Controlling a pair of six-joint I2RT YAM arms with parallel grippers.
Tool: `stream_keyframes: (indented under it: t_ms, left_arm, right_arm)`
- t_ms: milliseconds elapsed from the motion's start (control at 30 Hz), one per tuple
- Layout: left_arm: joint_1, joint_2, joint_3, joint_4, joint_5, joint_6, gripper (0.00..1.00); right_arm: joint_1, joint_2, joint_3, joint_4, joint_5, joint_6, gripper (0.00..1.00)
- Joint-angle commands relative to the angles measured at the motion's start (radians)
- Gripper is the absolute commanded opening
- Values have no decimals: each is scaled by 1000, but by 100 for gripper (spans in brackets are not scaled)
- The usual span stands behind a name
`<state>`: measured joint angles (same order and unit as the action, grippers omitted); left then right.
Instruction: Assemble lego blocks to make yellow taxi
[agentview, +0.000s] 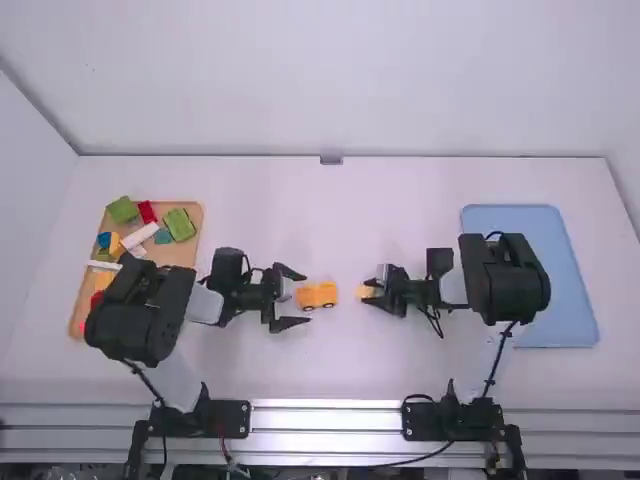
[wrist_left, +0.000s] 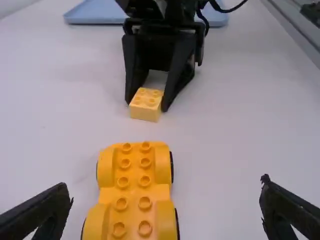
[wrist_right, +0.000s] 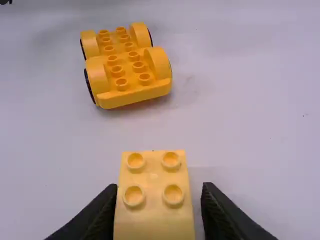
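The yellow wheeled car base (agentview: 317, 295) lies near the table's middle, between the two grippers. My left gripper (agentview: 288, 299) is open just left of it; in the left wrist view, the car base (wrist_left: 134, 192) lies ahead of the left gripper (wrist_left: 166, 205). My right gripper (agentview: 383, 291) stands around a light yellow block (agentview: 366, 291), right of the car base. In the right wrist view the block (wrist_right: 154, 200) sits studs up between the fingers of the right gripper (wrist_right: 159, 192), with a narrow gap beside one finger. The car base (wrist_right: 127, 65) is apart from it.
A wooden tray (agentview: 188, 250) with green, red, blue, white and yellow pieces lies at the left, partly under the left arm. On the right is a blue tray (agentview: 570, 280), partly covered by the right arm.
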<state>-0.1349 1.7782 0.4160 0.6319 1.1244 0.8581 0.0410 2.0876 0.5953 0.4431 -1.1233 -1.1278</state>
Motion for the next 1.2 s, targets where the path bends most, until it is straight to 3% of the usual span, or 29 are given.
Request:
stream_keyframes:
  t_ms: [0,33,133,367,767,833,867,1000,1167]
  left_arm:
    - [-20,8,2,-4,-29,14,100]
    - [-30,8,2,-8,-68,14,100]
    - [-46,16,2,3,-144,4,99]
    - [-69,79,45,32,-166,-50,99]
    - [-82,261,186,2,-116,-49,97]
    - [-80,279,195,0,-116,-50,89]
    - [-78,283,195,0,-119,-49,79]
    - [-80,283,177,15,-119,3,64]
    - [-84,283,156,31,-115,30,55]
  right_arm:
    - [0,16,-6,-2,-3,2,30]
    - [-4,16,-7,-2,-3,2,23]
    - [-16,16,-6,-2,-15,3,13]
    - [-16,-5,-7,-2,-110,6,13]
    - [59,-167,-6,-6,-25,111,15]
    - [91,-196,-7,-9,3,111,15]
    - [108,-210,-7,-9,10,110,15]
    - [140,-225,-6,-8,47,110,15]
    - [183,-224,25,-14,52,182,15]
